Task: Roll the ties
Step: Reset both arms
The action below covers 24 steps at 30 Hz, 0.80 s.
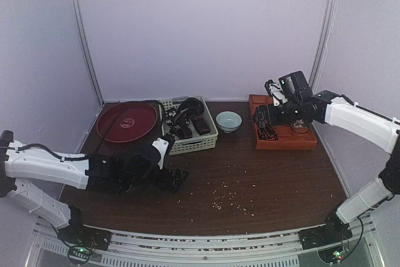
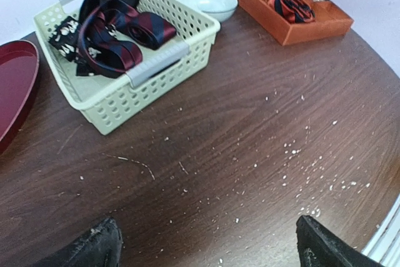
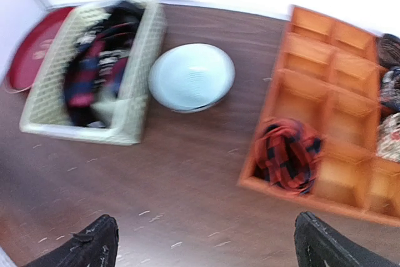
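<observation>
The left hand [image 2: 206,249] hangs low over the bench [image 2: 250,129], its two black fingers [image 2: 94,248] spread wide with nothing between them but bare dark wood and a scatter of pale crumbs [image 2: 294,151]. Beyond it and to the left stands a pale green perforated basket [image 2: 125,101] with grey handles. The loose ties [image 2: 115,35] lie in it in a heap: one dark red with navy stripes, one black and looped against the far wall, and one dark with small white marks at the left end. Left of the basket, close beside it, is the rim of a round red tray [image 2: 12,85]; the top view shows a faint mark at its centre, too small to read. Just right of the basket sits a pale blue bowl [image 2: 209,1].

The right hand [image 3: 206,242] is held above the bench near the front left corner of an orange compartment box [image 3: 312,60], its fingers likewise wide apart and holding nothing. This view is blurred. In the near left compartment of the box sits one rolled tie [image 3: 287,154], orange-red with black stripes. At the right edge of the view, more rolled fabric [image 3: 390,92], dark and pale patterned, fills other compartments, cut off by the frame. The bowl stands between the box and the basket, touching neither. No lettering on the ties, basket or box is legible.
</observation>
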Tool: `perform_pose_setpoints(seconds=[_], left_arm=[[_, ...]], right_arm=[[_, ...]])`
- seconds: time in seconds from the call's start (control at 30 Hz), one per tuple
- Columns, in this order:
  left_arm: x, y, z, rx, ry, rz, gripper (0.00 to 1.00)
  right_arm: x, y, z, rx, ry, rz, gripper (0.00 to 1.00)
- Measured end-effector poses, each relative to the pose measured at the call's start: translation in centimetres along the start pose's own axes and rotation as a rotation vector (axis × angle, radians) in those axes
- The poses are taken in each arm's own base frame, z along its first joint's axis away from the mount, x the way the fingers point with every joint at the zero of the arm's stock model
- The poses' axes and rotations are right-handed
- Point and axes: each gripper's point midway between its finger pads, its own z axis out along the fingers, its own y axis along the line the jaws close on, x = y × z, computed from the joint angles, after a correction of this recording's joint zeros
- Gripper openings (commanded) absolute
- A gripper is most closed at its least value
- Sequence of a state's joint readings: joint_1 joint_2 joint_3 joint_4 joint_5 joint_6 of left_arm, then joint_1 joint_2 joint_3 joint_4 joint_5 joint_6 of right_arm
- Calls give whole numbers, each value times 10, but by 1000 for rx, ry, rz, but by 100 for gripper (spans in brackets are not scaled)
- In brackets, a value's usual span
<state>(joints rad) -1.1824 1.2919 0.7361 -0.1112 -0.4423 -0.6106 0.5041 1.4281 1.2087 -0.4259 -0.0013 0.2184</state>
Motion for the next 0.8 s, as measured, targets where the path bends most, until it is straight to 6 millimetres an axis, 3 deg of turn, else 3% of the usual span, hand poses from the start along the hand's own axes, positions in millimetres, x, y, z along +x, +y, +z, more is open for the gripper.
perform_pose_setpoints(seconds=[0.1, 0.17, 0.47, 0.67, 0.8], left_arm=[[-19, 2, -15, -15, -10, -27, 98], [-31, 5, -31, -15, -28, -44, 98], [-77, 28, -116, 84, -220, -140, 98], [-67, 48, -137, 97, -281, -175, 98], [-60, 54, -138, 88, -290, -183, 98]], right_arm=[[24, 43, -36, -76, -49, 4, 100], [43, 57, -57, -108, -67, 36, 100], [101, 11, -109, -105, -177, 340, 100], [93, -2, -138, -137, -288, 444, 100], [90, -5, -139, -114, -288, 447, 100]])
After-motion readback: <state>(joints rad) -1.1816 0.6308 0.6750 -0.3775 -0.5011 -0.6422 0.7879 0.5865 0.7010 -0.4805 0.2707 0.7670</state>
